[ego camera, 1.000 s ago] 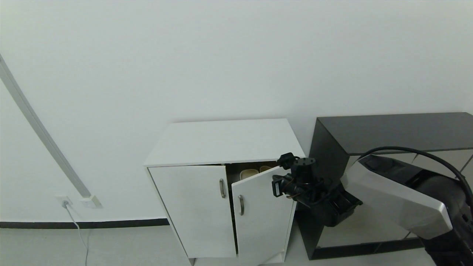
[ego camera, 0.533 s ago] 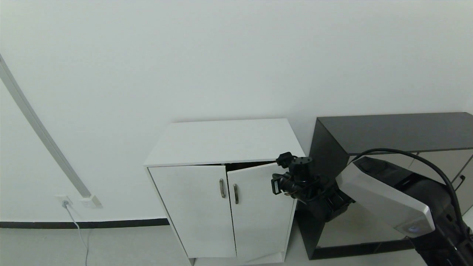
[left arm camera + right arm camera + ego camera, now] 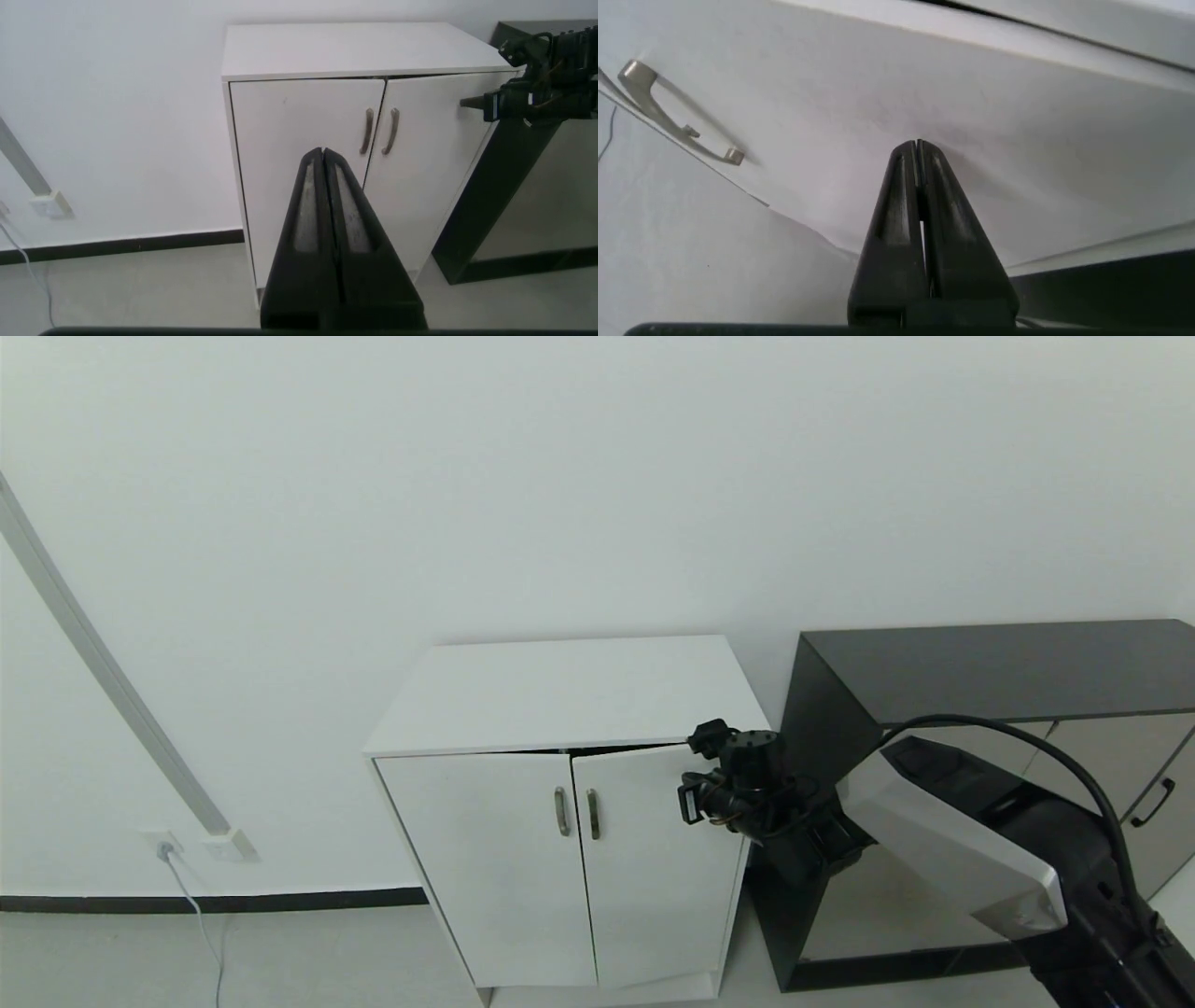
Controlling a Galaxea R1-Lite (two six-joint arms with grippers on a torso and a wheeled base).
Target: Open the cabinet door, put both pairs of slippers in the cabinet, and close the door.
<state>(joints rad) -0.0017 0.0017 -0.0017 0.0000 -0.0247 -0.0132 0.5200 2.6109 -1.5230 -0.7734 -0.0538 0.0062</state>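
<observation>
The white cabinet (image 3: pixel 560 695) stands against the wall with its left door (image 3: pixel 485 868) shut. Its right door (image 3: pixel 644 877) is almost shut, with only a thin dark slit under the top board. My right gripper (image 3: pixel 684 800) is shut and empty, its tips pressed against the outer face of that door (image 3: pixel 1018 121) near the hinge side, away from the handle (image 3: pixel 682 117). My left gripper (image 3: pixel 322 154) is shut on nothing and hangs well in front of the cabinet (image 3: pixel 308 140), level with the doors. Farther off, the left wrist view catches the right gripper (image 3: pixel 472 103) at the right door's edge.
A black cabinet (image 3: pixel 980 663) stands directly to the right of the white one, close behind my right arm. A wall socket with a cable (image 3: pixel 163 847) sits low on the wall at the left. Bare floor (image 3: pixel 140 280) lies before the cabinet.
The right door swung from half open to nearly shut as my right gripper pushed it inward. The slippers seen inside a second ago are now hidden behind the door.
</observation>
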